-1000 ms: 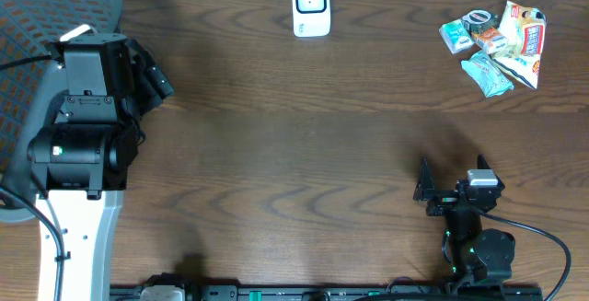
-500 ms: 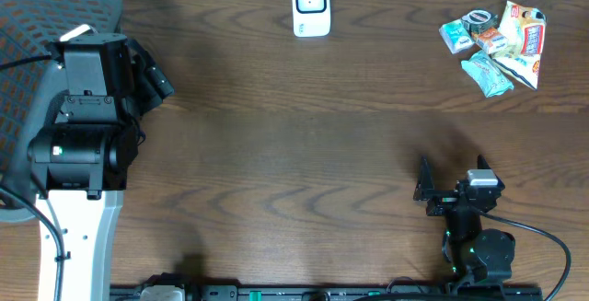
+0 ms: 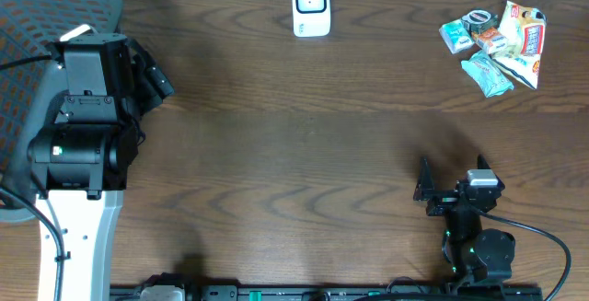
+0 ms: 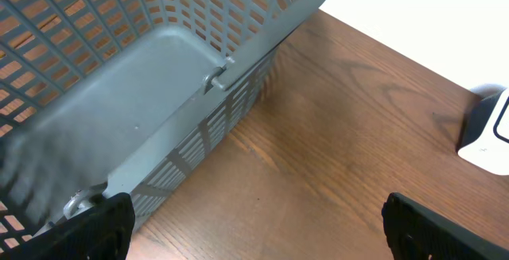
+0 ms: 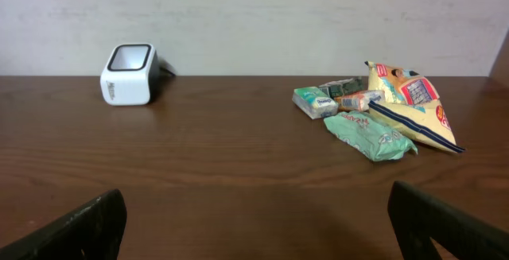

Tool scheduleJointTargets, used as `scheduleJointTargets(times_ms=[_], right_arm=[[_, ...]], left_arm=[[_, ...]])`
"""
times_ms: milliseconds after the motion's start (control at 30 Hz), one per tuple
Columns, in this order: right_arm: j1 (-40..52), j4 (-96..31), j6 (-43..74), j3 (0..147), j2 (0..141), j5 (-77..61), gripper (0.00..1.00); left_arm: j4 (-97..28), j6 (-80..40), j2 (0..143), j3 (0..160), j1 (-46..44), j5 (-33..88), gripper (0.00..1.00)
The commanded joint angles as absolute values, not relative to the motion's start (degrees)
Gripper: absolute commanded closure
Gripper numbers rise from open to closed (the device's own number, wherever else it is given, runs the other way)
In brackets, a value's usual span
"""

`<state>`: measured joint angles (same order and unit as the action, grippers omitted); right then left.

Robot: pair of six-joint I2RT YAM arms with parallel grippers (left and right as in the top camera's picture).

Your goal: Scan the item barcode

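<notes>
The white barcode scanner (image 3: 311,6) stands at the table's far edge, near the middle; it also shows in the right wrist view (image 5: 127,74) and at the right edge of the left wrist view (image 4: 489,129). The items lie in a small pile (image 3: 495,43) at the far right: a yellow snack bag (image 5: 409,101), a green packet (image 5: 370,135) and a small green pack (image 5: 314,101). My left gripper (image 3: 152,69) (image 4: 266,236) is open over bare wood beside the basket. At the near right my right gripper (image 3: 453,177) (image 5: 262,232) is open too and holds nothing, far from the pile.
A grey mesh basket (image 3: 46,16) (image 4: 119,93) fills the far left corner, right beside my left arm. Brown wooden tabletop (image 3: 304,154) lies between the arms, the scanner and the pile. A white wall runs behind the table's far edge.
</notes>
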<state>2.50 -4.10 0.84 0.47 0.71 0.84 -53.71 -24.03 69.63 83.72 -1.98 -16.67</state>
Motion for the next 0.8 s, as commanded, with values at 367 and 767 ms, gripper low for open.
scheduleJointTargets(times_ms=[367, 767], right_arm=[[2.83, -4.27, 1.63, 0.30, 0.32, 0.91, 0.01], [2.83, -4.27, 1.63, 0.30, 0.32, 0.91, 0.01]], left_arm=[[-63.46, -24.12, 64.10, 84.44, -1.78, -15.07, 0.02], [-63.07, -24.36, 60.01, 76.60, -1.80, -10.81, 0.02]])
